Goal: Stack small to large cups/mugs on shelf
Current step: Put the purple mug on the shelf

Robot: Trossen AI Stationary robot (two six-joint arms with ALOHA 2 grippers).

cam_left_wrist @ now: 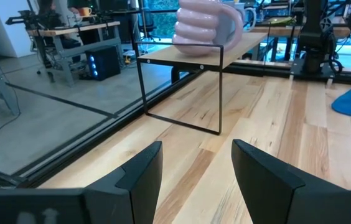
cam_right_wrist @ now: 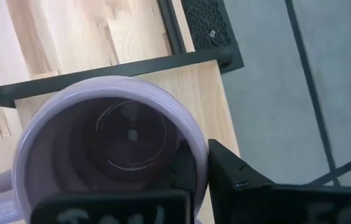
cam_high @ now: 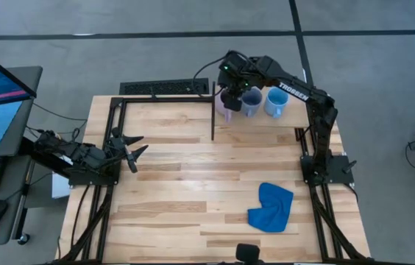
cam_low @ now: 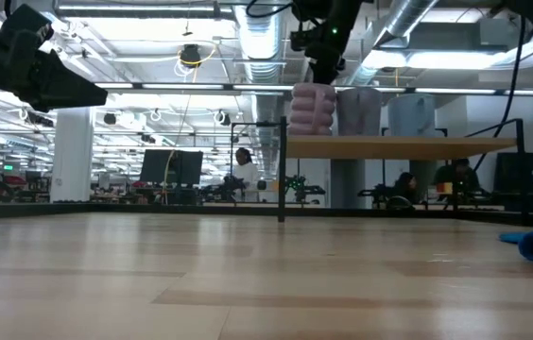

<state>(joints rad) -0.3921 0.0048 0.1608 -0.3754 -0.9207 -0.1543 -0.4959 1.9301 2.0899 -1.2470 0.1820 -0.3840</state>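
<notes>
We see all three mugs on the shelf (cam_high: pixel 266 124) at one o'clock on the tabletop (cam_high: pixel 178 184): lilac mug (cam_high: pixel 229 104), grey-blue mug (cam_high: pixel 251 101), sky-blue mug (cam_high: pixel 276 103), side by side. Our right gripper (cam_high: pixel 231 96) pinches the lilac mug's rim with jaws pressed together; only release seems left. Our left gripper (cam_high: pixel 129 149) waits at nine o'clock, jaws spread; a blue cloth (cam_high: pixel 271 207) lies at five o'clock, obstructing nothing.

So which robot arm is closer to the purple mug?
The right. Its tool is shut on the purple mug's rim, on the shelf. The left tool waits open across the table.
</notes>
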